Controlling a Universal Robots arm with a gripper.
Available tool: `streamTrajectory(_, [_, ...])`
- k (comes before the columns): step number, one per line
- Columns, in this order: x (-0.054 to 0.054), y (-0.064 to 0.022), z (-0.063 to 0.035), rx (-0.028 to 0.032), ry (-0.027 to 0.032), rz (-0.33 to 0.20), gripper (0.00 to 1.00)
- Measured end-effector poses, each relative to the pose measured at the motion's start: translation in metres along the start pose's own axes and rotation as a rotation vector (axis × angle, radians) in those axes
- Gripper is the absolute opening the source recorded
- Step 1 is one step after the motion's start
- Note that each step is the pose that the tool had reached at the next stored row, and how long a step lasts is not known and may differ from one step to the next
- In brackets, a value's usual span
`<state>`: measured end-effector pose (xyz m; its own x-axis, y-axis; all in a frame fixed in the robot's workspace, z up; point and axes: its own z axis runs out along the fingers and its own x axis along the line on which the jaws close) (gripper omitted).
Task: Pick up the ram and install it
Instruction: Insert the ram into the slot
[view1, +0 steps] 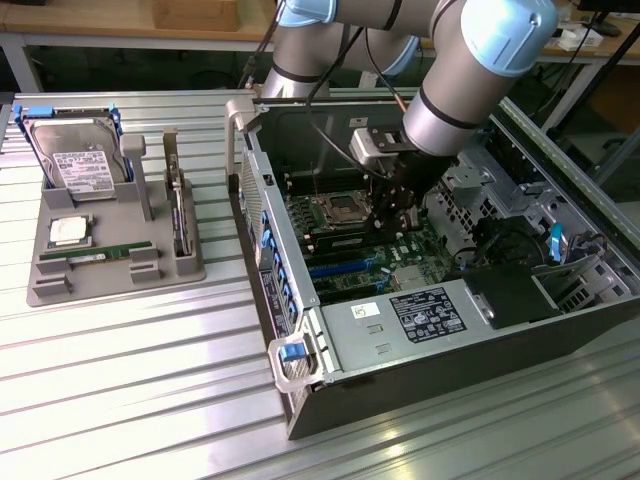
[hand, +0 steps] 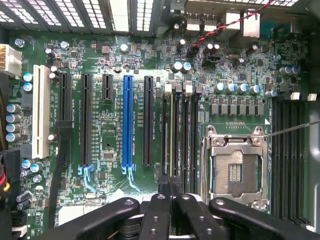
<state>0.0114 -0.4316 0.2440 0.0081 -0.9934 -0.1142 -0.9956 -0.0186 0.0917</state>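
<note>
My gripper (view1: 388, 228) reaches down into the open computer case (view1: 420, 340), just above the motherboard (hand: 110, 130). In the wrist view its black fingers (hand: 157, 215) are shut together, the gripper (hand: 170, 187) tip sitting over the near end of a ram stick (hand: 170, 135). That stick stands edge-up in one of the memory slots beside the empty processor socket (hand: 235, 170). I cannot tell whether the fingertips touch it. A second green ram stick (view1: 100, 255) lies flat in the grey tray (view1: 110, 285) at the exterior view's left.
The tray also holds a silver hard drive (view1: 80, 160), a square processor chip (view1: 68, 231) and an upright card (view1: 180, 215). Expansion slots, one of them blue (hand: 128, 120), lie beside the memory slots. Case walls and a drive cage (view1: 520, 250) hem the arm in.
</note>
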Motion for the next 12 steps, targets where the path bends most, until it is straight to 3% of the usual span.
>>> streamTrajectory(4, [0.0001,0.0009,0.0000,0.0009,0.0002,0.000,0.11])
streamTrajectory(5, [0.0000,0.0018,0.0002,0.0041,0.0000,0.000,0.11])
streamTrajectory(6, [0.0000,0.0039,0.0003,0.0122,0.0003,-0.001,0.11])
streamTrajectory(12, [0.0000,0.0041,0.0003,0.0146,0.0004,-0.001,0.11])
